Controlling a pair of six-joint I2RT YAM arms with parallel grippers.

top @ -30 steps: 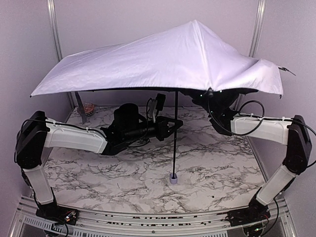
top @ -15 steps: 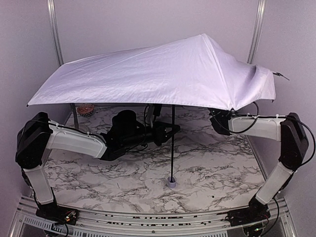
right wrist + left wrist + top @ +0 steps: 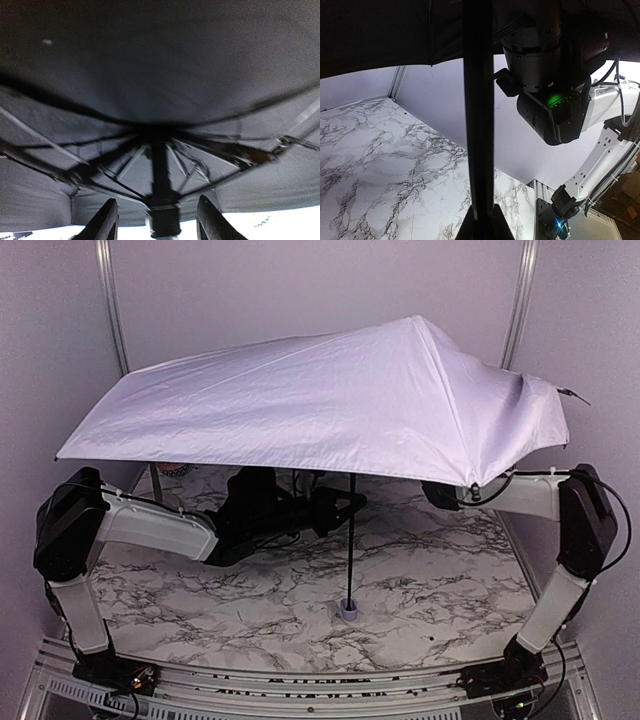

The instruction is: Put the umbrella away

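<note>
The umbrella stands open, its pale lavender canopy spread over most of the table. Its thin black shaft runs straight down to the small lavender handle, which rests on the marble. My left gripper is shut on the shaft just under the canopy, and the pads pinch it from both sides. My right gripper is under the black lining, open. The shaft's runner sits between its fingers with a gap on each side. From above, that gripper is mostly hidden by the canopy edge.
The marble table is walled at the back and on both sides. A small brownish object and a thin metal post stand at the back left, half hidden by the canopy. The right arm's wrist hangs close to the shaft.
My right gripper has opened under the canopy. The canopy's peak has dropped and the fabric has settled flatter. The left gripper still holds the shaft.
</note>
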